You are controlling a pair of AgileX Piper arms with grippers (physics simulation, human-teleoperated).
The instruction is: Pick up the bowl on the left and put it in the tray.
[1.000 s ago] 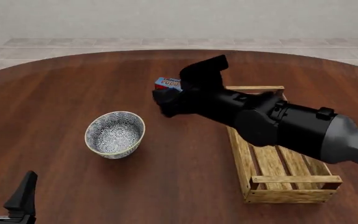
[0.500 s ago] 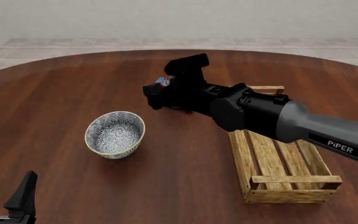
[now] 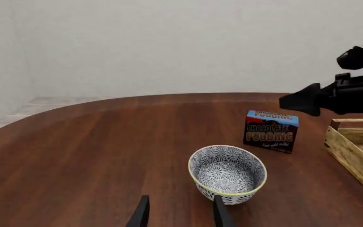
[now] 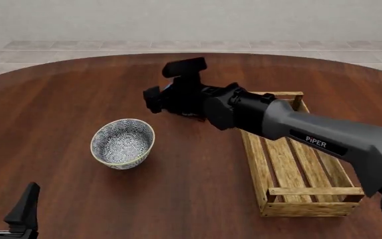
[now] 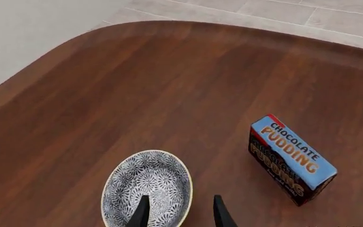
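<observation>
Right gripper [image 5: 176, 210] spread, hovering above blue-and-white patterned ceramic bowl [image 4: 123, 143]; left gripper [image 4: 6, 203] spread, low near table edge. Light-wood slatted tray [image 4: 302, 169] beside.

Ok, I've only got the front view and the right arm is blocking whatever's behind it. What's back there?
Observer: A chocolate pudding box, standing upright on the table beyond the bowl, on the tray's side.
Operator: And is the right gripper open? I can't see its fingers.
Observer: Yes, the right gripper is open. In its wrist view one finger lines up over the bowl's inside and the other just outside the rim.
</observation>
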